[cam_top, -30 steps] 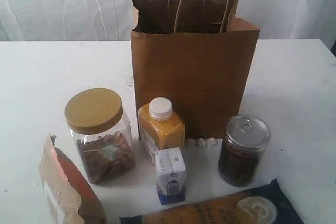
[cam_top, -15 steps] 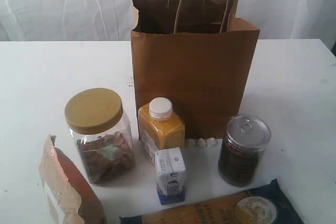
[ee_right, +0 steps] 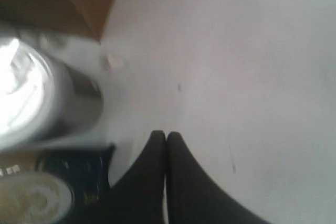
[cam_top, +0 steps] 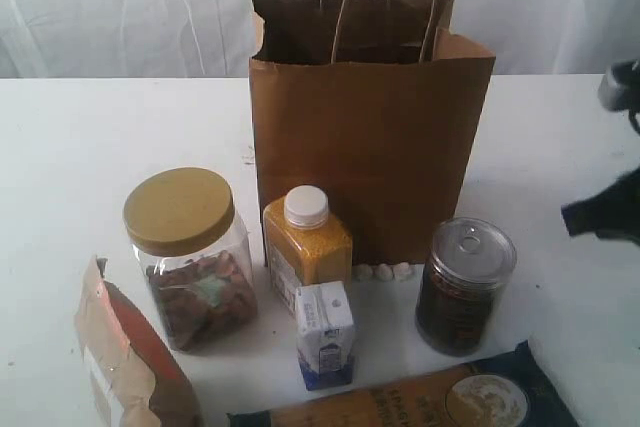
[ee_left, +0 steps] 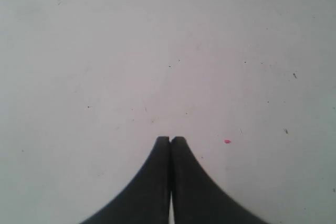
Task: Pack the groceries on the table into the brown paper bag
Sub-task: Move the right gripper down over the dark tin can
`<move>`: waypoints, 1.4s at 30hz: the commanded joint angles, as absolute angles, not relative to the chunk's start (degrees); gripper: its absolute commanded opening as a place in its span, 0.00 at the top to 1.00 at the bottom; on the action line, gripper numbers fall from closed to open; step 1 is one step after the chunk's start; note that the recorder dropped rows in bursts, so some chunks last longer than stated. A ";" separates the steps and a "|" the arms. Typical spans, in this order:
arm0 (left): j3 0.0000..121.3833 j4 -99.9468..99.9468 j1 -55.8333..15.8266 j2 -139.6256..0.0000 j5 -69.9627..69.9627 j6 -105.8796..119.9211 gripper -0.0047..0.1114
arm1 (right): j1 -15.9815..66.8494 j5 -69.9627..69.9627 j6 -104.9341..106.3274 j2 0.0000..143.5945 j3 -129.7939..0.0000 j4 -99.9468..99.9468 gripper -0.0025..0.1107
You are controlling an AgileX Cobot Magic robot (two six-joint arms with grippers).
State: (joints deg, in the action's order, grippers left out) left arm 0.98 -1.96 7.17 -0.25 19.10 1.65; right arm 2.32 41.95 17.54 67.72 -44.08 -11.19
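The brown paper bag (cam_top: pixel 370 127) stands upright and open at the back of the table (cam_top: pixel 90 147). In front of it stand the clear jar with a tan lid (cam_top: pixel 190 257), the yellow bottle (cam_top: pixel 306 242), the small white-blue carton (cam_top: pixel 325 332) and the dark can (cam_top: pixel 464 285). An orange-brown pouch (cam_top: pixel 130 362) and a long dark-blue packet (cam_top: pixel 430 399) lie at the front edge. My right gripper (cam_top: pixel 572 217) comes in at the right, shut and empty; its wrist view shows the gripper (ee_right: pixel 166 135) near the can (ee_right: pixel 37 103) and the bag's corner (ee_right: pixel 79 3). My left gripper (ee_left: pixel 170 139) is shut over bare tabletop.
Small white pebble-like bits (cam_top: pixel 382 271) lie at the foot of the bag. A white curtain (cam_top: pixel 120 7) hangs behind the table. Bare tabletop lies to the left and right of the bag.
My right arm has entered the exterior view from the right edge; it was out of view before. The groceries and bag have not moved.
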 commanded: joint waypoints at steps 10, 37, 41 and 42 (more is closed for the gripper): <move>0.59 -2.25 6.72 0.00 19.03 1.52 0.96 | 17.16 51.54 12.94 61.24 -48.17 -6.14 0.98; 0.59 -2.25 6.72 0.00 19.03 1.52 0.96 | 27.55 46.98 17.48 66.48 -47.95 -4.35 0.12; 0.59 -2.25 6.72 0.00 19.03 1.52 0.96 | 27.55 43.81 15.93 68.19 -47.95 -4.24 0.12; 0.59 -2.25 6.72 0.00 19.03 1.52 0.96 | 27.55 42.86 14.64 68.47 -47.95 -4.24 0.12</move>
